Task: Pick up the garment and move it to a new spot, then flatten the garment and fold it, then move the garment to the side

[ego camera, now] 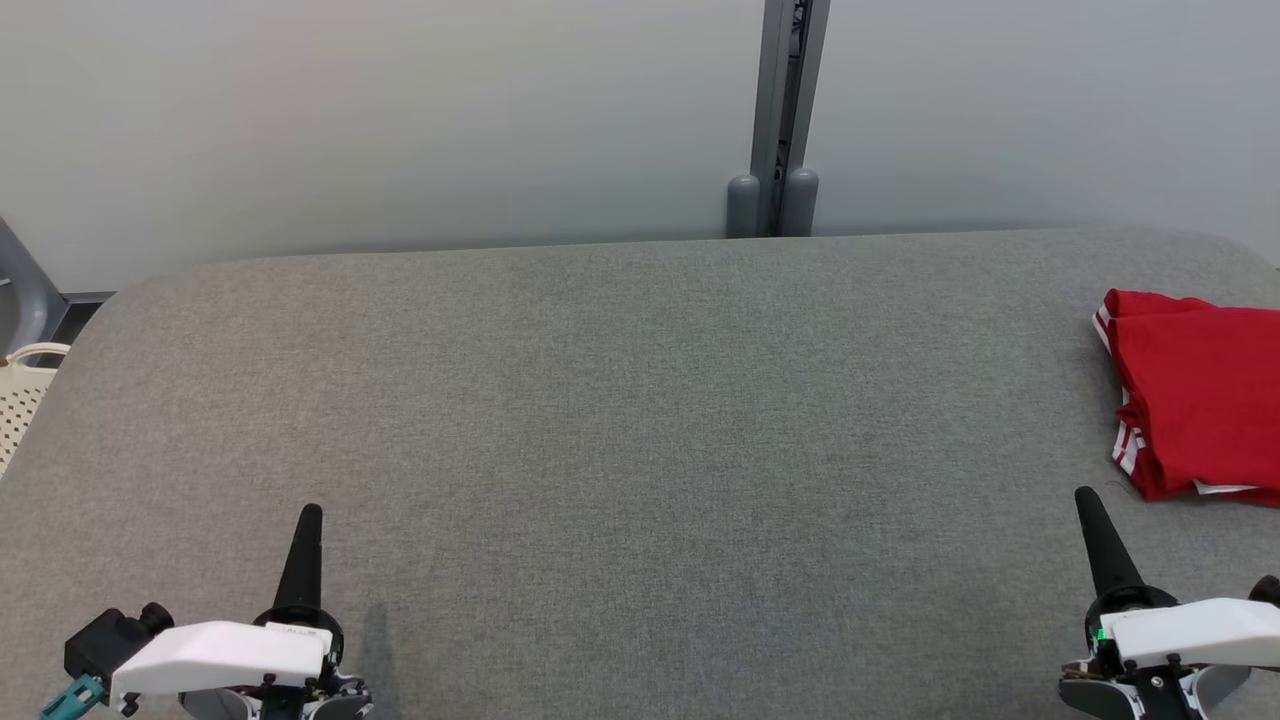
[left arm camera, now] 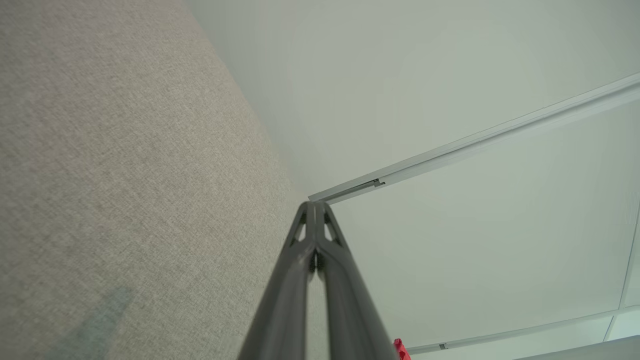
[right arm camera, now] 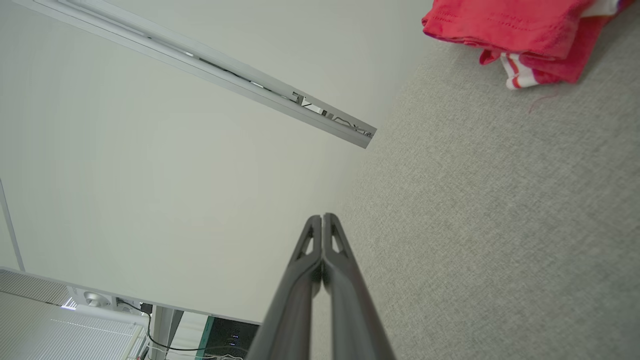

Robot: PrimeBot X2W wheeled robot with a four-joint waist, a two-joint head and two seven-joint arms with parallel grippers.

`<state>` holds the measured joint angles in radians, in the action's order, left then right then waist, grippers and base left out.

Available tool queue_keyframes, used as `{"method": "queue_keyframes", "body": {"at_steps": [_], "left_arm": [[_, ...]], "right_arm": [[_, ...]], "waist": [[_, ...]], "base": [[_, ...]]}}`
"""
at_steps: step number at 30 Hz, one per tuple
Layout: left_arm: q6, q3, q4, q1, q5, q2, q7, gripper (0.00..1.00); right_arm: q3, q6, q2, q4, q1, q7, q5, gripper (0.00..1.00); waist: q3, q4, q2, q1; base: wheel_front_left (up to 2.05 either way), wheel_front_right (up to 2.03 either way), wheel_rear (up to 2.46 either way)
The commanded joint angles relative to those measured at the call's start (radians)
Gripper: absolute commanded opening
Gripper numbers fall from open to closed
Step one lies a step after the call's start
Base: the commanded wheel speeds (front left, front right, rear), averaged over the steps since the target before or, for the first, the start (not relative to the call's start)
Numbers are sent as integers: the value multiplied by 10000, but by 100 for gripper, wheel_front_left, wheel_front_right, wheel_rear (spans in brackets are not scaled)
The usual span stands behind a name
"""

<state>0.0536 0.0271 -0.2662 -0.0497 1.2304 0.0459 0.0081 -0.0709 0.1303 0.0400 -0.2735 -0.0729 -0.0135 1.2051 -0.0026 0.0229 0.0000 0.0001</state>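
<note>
Our left tool [ego camera: 310, 512] and right tool [ego camera: 1085, 495] sit nearest, fingers pressed together, empty, over the grey desk [ego camera: 640, 450]. We see the red garment [ego camera: 1200, 390] at the desk's right edge, just beyond the right tool, and a cream basket [ego camera: 25, 390] off left.

— Where do we find the garment [ego camera: 1200, 390]?
— On the table [ego camera: 640, 420], at its right end.
— And our grippers?
— Our left gripper [ego camera: 311, 514] is over the near left, our right gripper [ego camera: 1086, 497] over the near right, just before the garment but apart from it.
— Behind the table?
— A post [ego camera: 785, 120] stands against the wall [ego camera: 400, 120], right of middle. A basket [ego camera: 25, 385] sits beside the left end.
</note>
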Motion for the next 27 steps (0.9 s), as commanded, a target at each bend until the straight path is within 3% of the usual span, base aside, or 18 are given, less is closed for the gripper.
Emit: {"method": "queue_keyframes", "body": {"at_steps": [1, 27], "left_arm": [[95, 81, 115, -283, 152, 51, 22, 0], [495, 550, 180, -512, 2212, 61, 627, 0]], "right_arm": [[-52, 6, 97, 120, -196, -74, 193, 0], [-282, 8, 122, 236, -302, -607, 2370, 0]], "waist": [[1, -3, 0, 0], [29, -116, 0, -1]], "base": [[0, 0, 0], [0, 0, 0]]}}
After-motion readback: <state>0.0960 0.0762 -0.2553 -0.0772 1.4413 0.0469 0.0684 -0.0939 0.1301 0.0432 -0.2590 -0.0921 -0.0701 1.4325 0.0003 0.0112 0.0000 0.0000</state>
